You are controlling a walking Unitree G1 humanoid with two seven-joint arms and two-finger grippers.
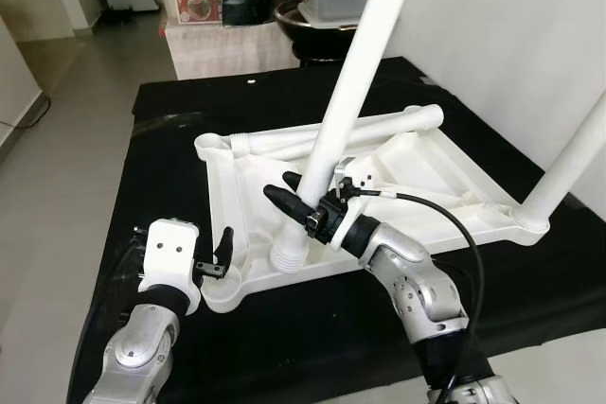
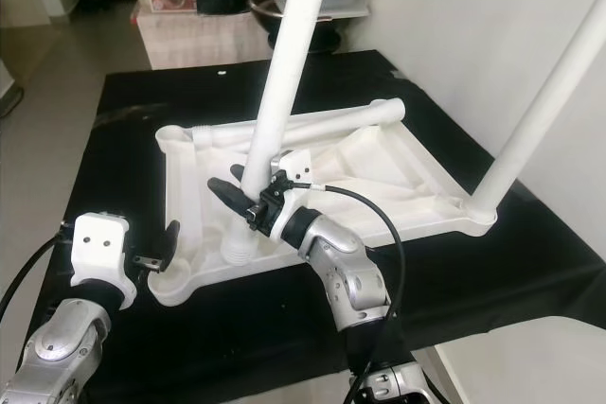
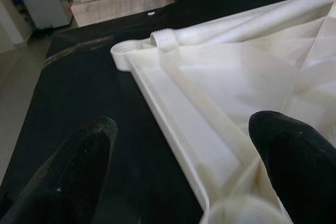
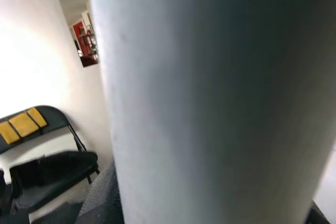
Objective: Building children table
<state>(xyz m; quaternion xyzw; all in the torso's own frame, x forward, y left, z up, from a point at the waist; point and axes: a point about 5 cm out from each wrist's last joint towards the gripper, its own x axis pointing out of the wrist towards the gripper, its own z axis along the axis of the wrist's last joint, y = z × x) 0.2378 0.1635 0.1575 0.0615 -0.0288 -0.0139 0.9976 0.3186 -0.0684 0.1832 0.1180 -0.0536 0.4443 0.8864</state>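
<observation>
Now the right gripper [image 1: 305, 198] clamps a white leg [image 1: 333, 120] just above its threaded end, steering it into the upturned tabletop [image 1: 417, 172] below; the left gripper [image 1: 220, 254], fingers spread, hovers beside the corner.

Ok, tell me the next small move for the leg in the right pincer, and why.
Probably shift the white table leg toward the near corner socket. The right pincer grips it tilted, its threaded end resting on the upturned tabletop beside that socket; the left pincer hovers open beside the corner.
</observation>
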